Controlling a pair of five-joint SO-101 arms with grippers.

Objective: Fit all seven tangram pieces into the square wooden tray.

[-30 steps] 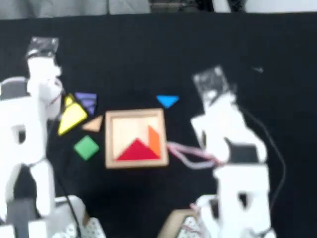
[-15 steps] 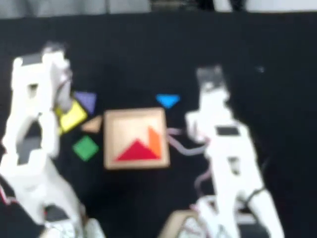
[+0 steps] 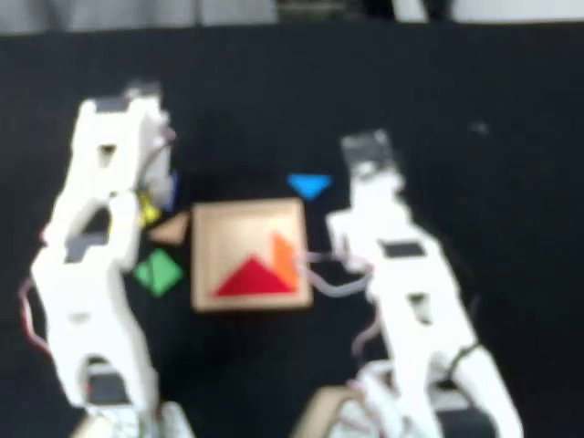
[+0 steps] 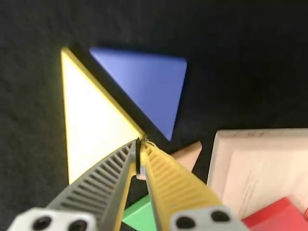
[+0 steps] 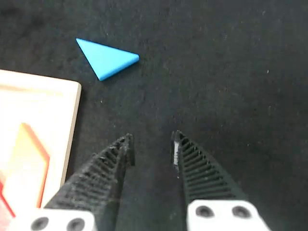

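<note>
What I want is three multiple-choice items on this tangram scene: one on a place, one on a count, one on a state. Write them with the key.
1. Where is the light blue triangle?
A. In the wooden tray
B. On the black table, outside the tray
C. In the right claw

2. How many pieces lie in the tray?
A. Two
B. Four
C. Seven

3. The right claw is
A. open, holding nothing
B. shut on a piece
C. shut, empty

Key:
1 B, it lies on the table apart from the tray's corner.
2 A, only the red triangle and the orange parallelogram sit inside.
3 A, its jaws stand apart over bare table.
</note>
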